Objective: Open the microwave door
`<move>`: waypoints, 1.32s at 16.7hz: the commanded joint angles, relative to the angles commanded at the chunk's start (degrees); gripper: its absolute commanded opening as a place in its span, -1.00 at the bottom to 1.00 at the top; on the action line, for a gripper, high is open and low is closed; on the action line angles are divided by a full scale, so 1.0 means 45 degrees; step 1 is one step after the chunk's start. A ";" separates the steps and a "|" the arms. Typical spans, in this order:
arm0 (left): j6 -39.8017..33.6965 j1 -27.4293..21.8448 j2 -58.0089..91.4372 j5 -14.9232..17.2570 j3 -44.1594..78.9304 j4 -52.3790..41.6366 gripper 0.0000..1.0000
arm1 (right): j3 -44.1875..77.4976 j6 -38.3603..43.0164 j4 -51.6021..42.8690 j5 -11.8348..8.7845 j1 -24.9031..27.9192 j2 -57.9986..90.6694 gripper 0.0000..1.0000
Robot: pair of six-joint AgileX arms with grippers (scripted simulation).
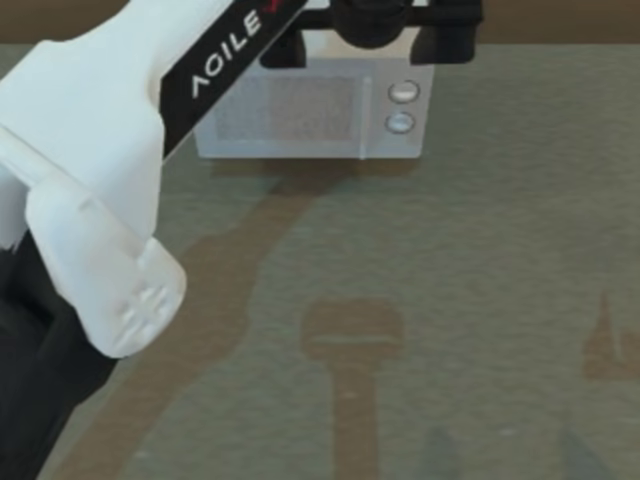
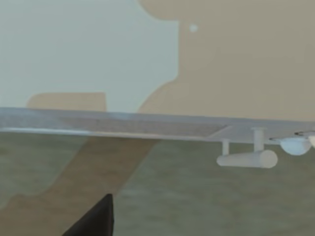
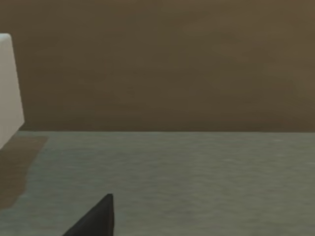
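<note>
The white microwave (image 1: 315, 105) stands at the table's far middle. Its door (image 1: 285, 110), with a grey mesh window, lies flat against the front, with the thin vertical handle (image 1: 362, 122) on its right edge. My left arm reaches across from the lower left, and its left gripper (image 1: 375, 28) hangs open above the microwave's top. In the left wrist view the handle (image 2: 246, 158) juts out below the door's top edge (image 2: 113, 123), and only one dark finger (image 2: 96, 220) shows. My right gripper (image 3: 140, 227) is parked, open and holding nothing.
Two round silver knobs (image 1: 402, 107) sit on the narrow panel right of the door. The white side of the microwave (image 3: 7, 88) shows in the right wrist view. Brown shadows (image 1: 350, 340) fall on the grey-green table (image 1: 500, 260).
</note>
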 joint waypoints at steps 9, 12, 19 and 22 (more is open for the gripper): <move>0.0524 0.0481 0.0172 0.0208 -0.2471 0.2887 1.00 | 0.0000 0.0000 0.0000 0.0000 0.0000 0.0000 1.00; 0.0657 0.0619 0.0231 0.0266 -0.3140 0.3658 1.00 | 0.0000 0.0000 0.0000 0.0000 0.0000 0.0000 1.00; 0.0664 0.0627 0.0235 0.0269 -0.3180 0.3705 0.55 | 0.0000 0.0000 0.0000 0.0000 0.0000 0.0000 1.00; 0.0664 0.0627 0.0235 0.0269 -0.3180 0.3705 0.10 | 0.0000 0.0000 0.0000 0.0000 0.0000 0.0000 1.00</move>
